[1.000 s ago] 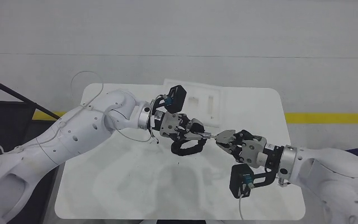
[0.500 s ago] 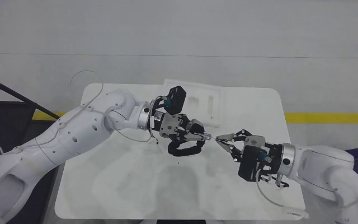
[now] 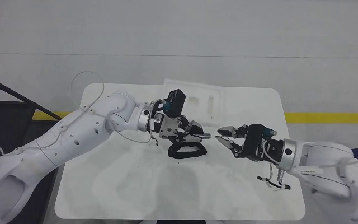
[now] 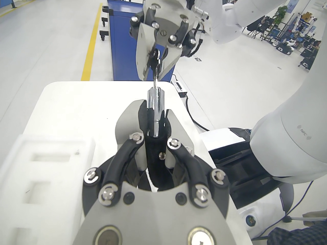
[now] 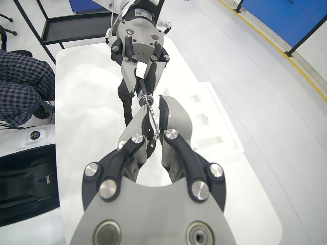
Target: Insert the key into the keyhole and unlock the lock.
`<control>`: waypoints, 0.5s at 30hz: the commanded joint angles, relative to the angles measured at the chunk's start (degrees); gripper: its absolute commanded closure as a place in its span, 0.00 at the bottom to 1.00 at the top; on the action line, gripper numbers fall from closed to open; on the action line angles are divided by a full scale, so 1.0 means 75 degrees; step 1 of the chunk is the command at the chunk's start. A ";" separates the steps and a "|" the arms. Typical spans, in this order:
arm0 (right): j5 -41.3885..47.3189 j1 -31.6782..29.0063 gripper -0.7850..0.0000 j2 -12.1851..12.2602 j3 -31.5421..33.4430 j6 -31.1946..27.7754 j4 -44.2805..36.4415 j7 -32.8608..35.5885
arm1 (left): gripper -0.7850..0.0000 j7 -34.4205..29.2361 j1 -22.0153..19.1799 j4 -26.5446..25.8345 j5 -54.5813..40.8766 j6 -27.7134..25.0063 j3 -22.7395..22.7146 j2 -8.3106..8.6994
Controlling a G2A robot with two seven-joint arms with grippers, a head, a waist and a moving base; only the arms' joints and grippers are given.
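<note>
Key (image 4: pixel 155 63) between my right gripper's open fingers, tip at the lock (image 4: pixel 154 98) my left gripper (image 4: pixel 154 109) clamps; an off-axis twist could slip it.

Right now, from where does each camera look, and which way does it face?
Top view: above the arms, facing down at the table; both arms, left gripper and right gripper.
Left wrist view: on that wrist, facing along its gripper to the held lock.
Right wrist view: on that wrist, facing along its gripper to the released key.
Shared: both wrist views show key meeting lock.
</note>
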 commanded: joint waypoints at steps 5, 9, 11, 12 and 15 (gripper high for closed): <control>0.0515 -0.0126 0.00 0.0073 0.0378 -0.0159 0.0188 0.0302 | 1.00 0.0109 0.0348 0.0229 0.0445 0.0000 0.0000 0.0010; 0.1015 -0.0196 0.00 0.0106 0.0661 0.0125 0.0329 0.0398 | 1.00 -0.0032 0.0671 0.0382 0.0668 0.0000 0.0000 -0.0010; 0.1338 -0.0237 0.00 0.0116 0.0776 0.0444 0.0410 0.0483 | 1.00 -0.0129 0.0833 0.0465 0.0821 0.0000 0.0000 -0.0040; 0.1467 -0.0238 0.00 0.0124 0.0830 0.0565 0.0422 0.0564 | 1.00 -0.0140 0.0936 0.0521 0.0896 0.0000 0.0000 -0.0060; 0.1796 -0.0199 0.00 0.0150 0.0937 0.0777 0.0453 0.0834 | 1.00 -0.0140 0.1184 0.0623 0.1182 0.0000 0.0000 -0.0139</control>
